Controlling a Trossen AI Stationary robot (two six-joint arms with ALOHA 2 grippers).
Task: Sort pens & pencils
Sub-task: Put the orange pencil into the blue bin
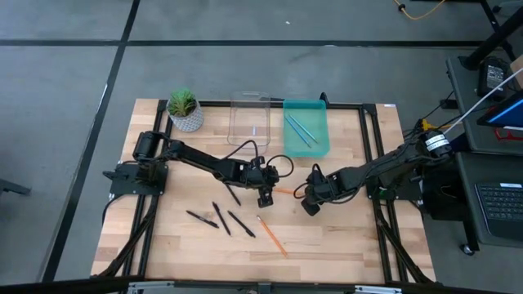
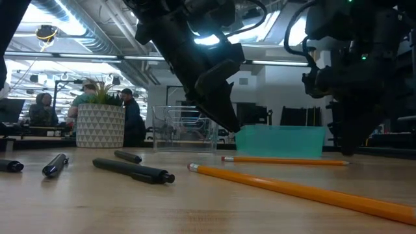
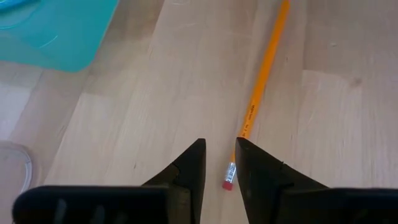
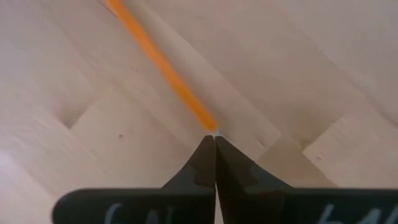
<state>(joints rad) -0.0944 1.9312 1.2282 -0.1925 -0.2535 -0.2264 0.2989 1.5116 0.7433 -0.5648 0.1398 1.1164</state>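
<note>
Pens [image 1: 219, 219] lie left of one pencil [image 1: 272, 237]; two pencils [image 1: 299, 130] in the bin [image 1: 320, 148].
</note>
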